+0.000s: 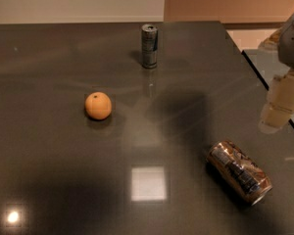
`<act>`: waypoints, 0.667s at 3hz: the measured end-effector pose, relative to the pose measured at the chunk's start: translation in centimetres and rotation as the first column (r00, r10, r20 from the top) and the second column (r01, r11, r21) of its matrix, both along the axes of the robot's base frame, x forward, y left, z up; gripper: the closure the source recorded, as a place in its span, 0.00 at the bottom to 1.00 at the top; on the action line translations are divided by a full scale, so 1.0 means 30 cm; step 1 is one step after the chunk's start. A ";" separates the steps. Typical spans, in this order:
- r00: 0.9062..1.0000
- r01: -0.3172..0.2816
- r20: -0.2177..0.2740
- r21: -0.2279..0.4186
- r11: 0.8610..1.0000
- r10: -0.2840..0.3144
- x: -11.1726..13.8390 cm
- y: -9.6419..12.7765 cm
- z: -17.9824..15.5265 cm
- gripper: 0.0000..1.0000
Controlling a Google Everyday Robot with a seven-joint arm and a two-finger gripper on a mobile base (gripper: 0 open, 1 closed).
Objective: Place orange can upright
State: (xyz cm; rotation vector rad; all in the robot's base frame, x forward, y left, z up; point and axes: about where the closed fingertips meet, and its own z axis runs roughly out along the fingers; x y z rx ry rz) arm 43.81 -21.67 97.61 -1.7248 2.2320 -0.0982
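Observation:
The orange can (238,172) lies on its side on the dark table (63,146) at the front right, its silver end pointing to the lower right. My gripper (277,112) hangs at the right edge of the view, above and to the right of the can, apart from it. Nothing is seen in it.
A slim silver-grey can (149,46) stands upright at the back middle. A round orange fruit (98,105) rests left of centre. The table's right edge (264,82) runs diagonally just under the gripper, with another surface beyond it.

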 end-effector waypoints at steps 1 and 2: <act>1.000 -0.003 0.003 0.001 1.000 0.003 0.000 0.003 0.003 0.00; 0.995 -0.098 -0.015 -0.010 0.995 0.098 -0.006 0.030 -0.010 0.00</act>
